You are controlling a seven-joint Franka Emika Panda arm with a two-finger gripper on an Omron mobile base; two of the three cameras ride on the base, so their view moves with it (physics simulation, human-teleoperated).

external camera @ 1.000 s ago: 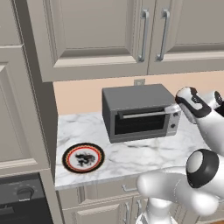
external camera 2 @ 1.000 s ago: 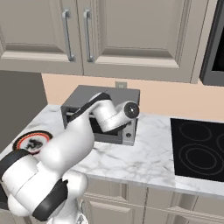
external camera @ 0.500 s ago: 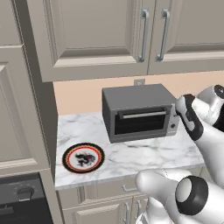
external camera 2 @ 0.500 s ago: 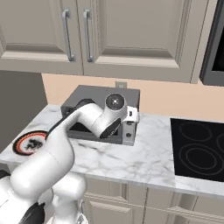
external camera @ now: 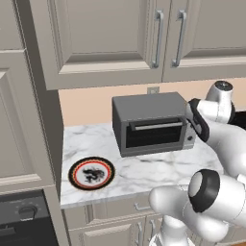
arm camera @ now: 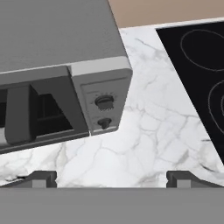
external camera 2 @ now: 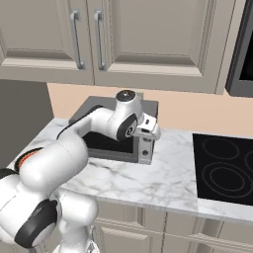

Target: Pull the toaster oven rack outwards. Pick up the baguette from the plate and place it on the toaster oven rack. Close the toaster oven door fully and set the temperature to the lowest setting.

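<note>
The toaster oven (external camera: pixel 153 122) stands on the marble counter (external camera: pixel 158 168) against the back wall, below the upper cabinets (external camera: pixel 129 38), and serves as the landmark here. Its door (external camera: pixel 153 133) is shut, the silver bar handle running along the top of the glass. On the oven's right-hand panel sit two small round knobs (arm camera: pixel 104 102), one above the other. The gripper (arm camera: pixel 111 177) hangs just off that right front corner, above the counter, jaws spread wide and holding nothing — its two dark tips frame bare marble. The plate (external camera: pixel 91 173) lies to the oven's front left, near the counter's edge; no bread shows on it. A black cooktop (external camera 2: pixel 225 168) lies to the oven's right — well apart from it
</note>
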